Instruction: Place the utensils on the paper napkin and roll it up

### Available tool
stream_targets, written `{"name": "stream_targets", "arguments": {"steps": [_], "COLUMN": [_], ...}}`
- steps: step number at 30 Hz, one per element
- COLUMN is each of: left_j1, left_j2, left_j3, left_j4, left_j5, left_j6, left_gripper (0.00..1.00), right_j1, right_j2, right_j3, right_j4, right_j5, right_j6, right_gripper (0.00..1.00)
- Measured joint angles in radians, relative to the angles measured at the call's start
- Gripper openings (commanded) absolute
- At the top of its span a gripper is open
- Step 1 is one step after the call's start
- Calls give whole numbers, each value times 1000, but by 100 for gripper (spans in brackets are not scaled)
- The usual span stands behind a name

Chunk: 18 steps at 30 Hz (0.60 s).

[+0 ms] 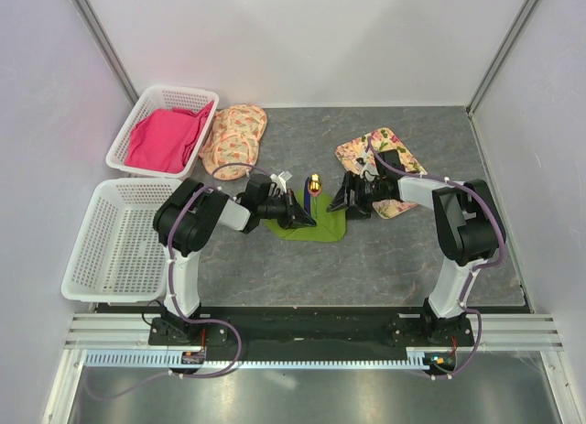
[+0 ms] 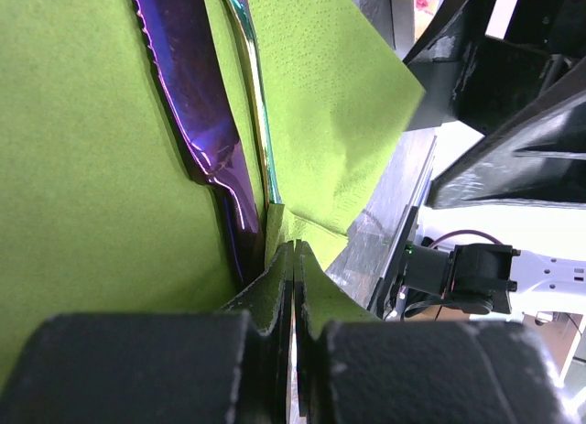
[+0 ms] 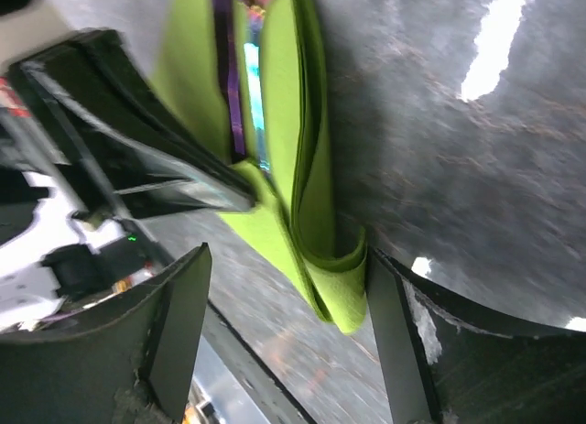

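My left gripper (image 2: 293,259) pinches the napkin (image 2: 82,168) beside the utensils (image 2: 197,103). My right gripper (image 3: 284,259) gapes around its fold, over the bare grey table top.

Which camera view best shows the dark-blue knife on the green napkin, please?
The left wrist view: the dark-blue knife appears close up, its serrated edge sharp, lying on the napkin. The right wrist view shows only a blurred purple sliver between napkin folds. The top view barely resolves it.

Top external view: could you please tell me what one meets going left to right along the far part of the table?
White basket holding a pink cloth → floral mat → utensil with the shiny gold end → second floral mat.
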Motion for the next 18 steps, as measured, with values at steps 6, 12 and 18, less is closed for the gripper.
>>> {"name": "stream_targets", "arguments": {"steps": [6,12,18], "left_j1": [0,0,0], "left_j2": [0,0,0], "left_j3": [0,0,0], "left_j4": [-2,-2,-2], "left_j5": [0,0,0], "left_j6": [0,0,0], "left_gripper": [2,2,2], "right_j1": [0,0,3], "right_j2": [0,2,4], "right_j3": [-48,-60,-62], "right_j4": [169,270,232], "right_j5": [-90,-132,-109], "right_j6": [117,206,184], "right_gripper": [74,81,82]}}
